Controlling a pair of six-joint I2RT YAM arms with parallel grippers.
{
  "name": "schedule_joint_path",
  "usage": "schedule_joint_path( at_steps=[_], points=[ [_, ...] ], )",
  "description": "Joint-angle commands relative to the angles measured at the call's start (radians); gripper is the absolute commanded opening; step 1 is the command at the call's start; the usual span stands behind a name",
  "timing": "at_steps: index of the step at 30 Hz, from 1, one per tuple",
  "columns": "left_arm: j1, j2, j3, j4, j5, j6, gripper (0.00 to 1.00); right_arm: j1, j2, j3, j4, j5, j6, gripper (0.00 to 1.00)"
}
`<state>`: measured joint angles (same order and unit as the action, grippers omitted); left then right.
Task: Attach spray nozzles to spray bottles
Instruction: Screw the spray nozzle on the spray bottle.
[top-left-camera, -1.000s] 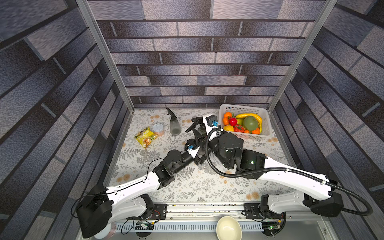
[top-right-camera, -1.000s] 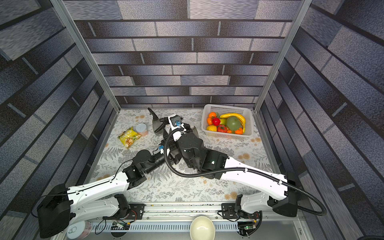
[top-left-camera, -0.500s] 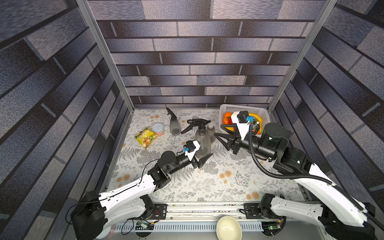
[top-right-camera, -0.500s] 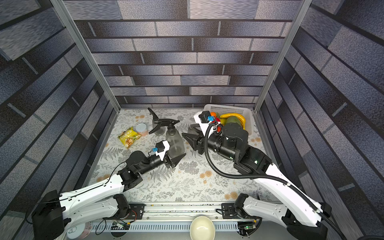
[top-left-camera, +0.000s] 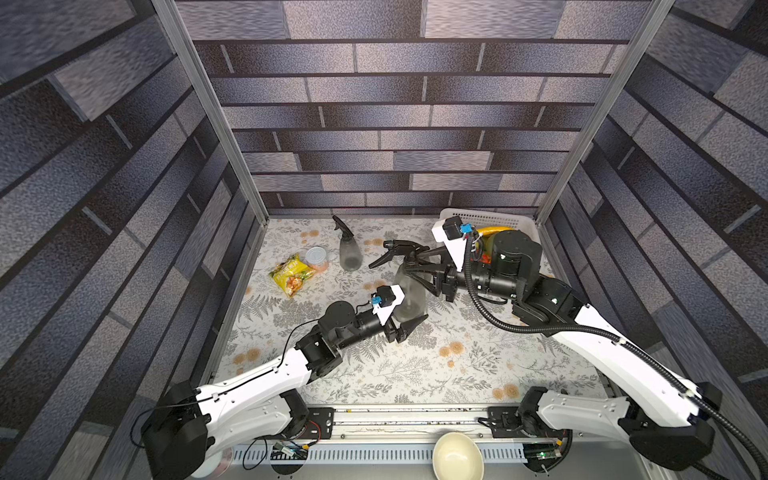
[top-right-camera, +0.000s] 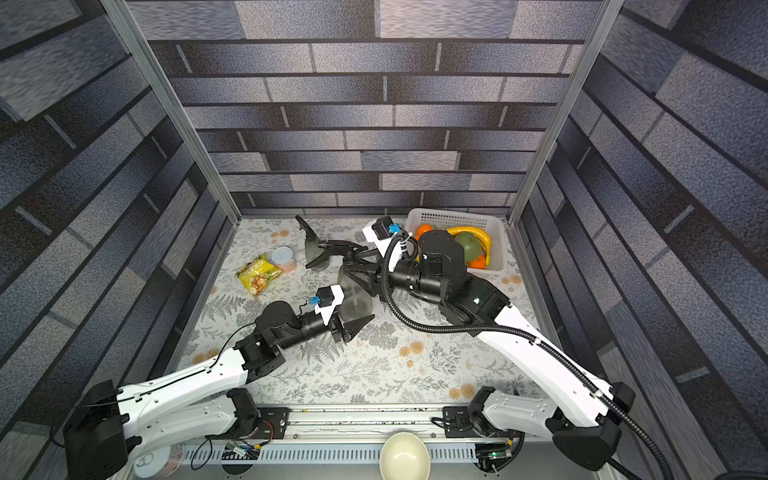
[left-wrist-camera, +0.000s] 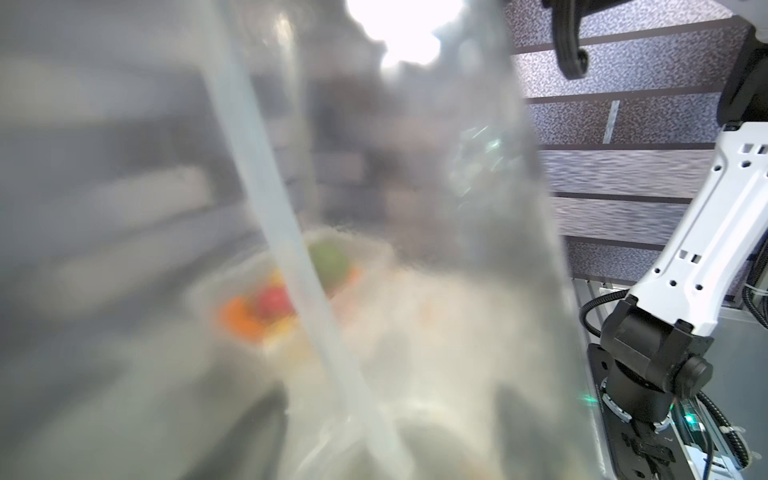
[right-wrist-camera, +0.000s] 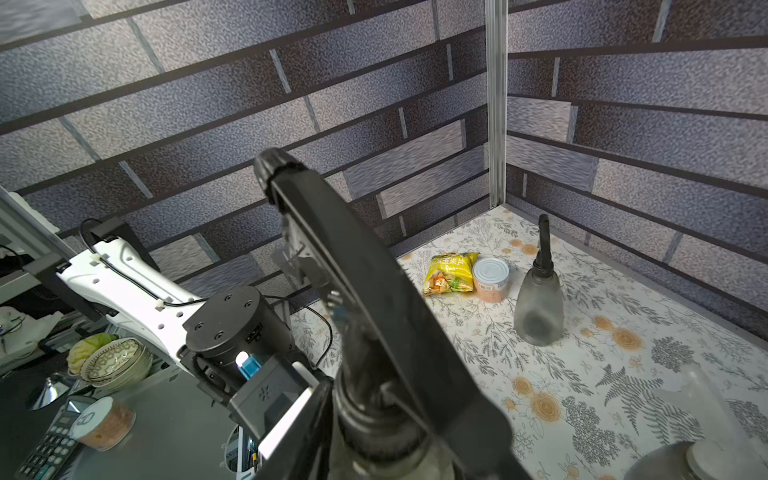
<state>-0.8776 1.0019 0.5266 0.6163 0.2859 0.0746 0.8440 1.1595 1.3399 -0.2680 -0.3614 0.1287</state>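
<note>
A smoky grey spray bottle (top-left-camera: 409, 291) (top-right-camera: 355, 297) is held upright in the air above mid-table with my left gripper (top-left-camera: 409, 309) (top-right-camera: 357, 307) shut on its lower body. The bottle's wall (left-wrist-camera: 415, 208) fills the left wrist view, and a white dip tube (left-wrist-camera: 282, 208) runs down inside it. On its neck sits a black spray nozzle (top-left-camera: 399, 249) (top-right-camera: 336, 249) (right-wrist-camera: 353, 257). My right gripper (top-left-camera: 413, 266) (top-right-camera: 353, 266) (right-wrist-camera: 374, 415) reaches in from the right, its jaws closing around the nozzle's collar. Another bottle (top-left-camera: 349, 253) (right-wrist-camera: 538, 307) wearing a black nozzle stands at the back.
A white basket (top-left-camera: 490, 218) of fruit sits at the back right, partly under my right arm. A yellow snack bag (top-left-camera: 291, 276) and a silver-lidded can (top-left-camera: 316, 257) lie at the back left. A blurred translucent shape (right-wrist-camera: 706, 399) shows near my right gripper.
My right arm drew back to the right, then its gripper came in on the nozzle's collar and narrowed. The left arm kept the bottle nearly still.
</note>
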Motion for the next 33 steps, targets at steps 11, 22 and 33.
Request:
schedule_joint_path(
  at_steps=[11, 22, 33],
  points=[
    [0.002, 0.011, 0.039, 0.040, 0.012, 0.009, 0.78, -0.002, 0.033, -0.012, 0.045, -0.080, 0.045, 0.26],
    [0.029, 0.028, 0.047, 0.090, -0.114, 0.035, 0.79, 0.090, 0.055, -0.103, 0.086, 0.374, 0.026, 0.12],
    [-0.019, 0.067, 0.058, 0.125, -0.286, 0.170, 0.79, 0.304, 0.178, -0.129, 0.304, 0.962, -0.073, 0.08]
  ],
)
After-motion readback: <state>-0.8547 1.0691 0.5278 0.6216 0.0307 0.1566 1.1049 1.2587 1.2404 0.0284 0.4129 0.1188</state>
